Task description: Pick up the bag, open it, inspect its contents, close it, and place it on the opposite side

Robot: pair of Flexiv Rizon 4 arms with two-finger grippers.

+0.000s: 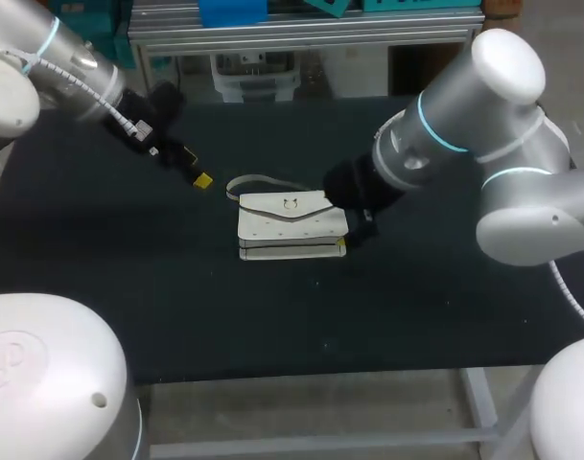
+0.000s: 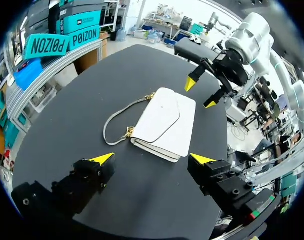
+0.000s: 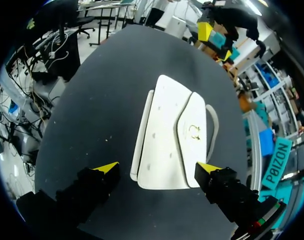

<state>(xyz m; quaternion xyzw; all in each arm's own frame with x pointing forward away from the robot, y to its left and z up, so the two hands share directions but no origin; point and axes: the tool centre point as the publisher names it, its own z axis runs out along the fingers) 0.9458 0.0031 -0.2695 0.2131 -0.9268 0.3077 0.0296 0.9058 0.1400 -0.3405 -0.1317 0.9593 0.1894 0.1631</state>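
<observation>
Two yellow-tipped fingers of the right gripper (image 3: 157,168) are spread wide either side of the near end of the bag (image 3: 166,135), not clamped on it. The bag's white and lies flat, flap shut, mid black table (image 1: 128,287), with its strap (image 2: 112,125) looped beside it. Past it, the left gripper (image 2: 152,159) hangs open, well apart. In the head view, the arm mostly hides the right fingers.
</observation>
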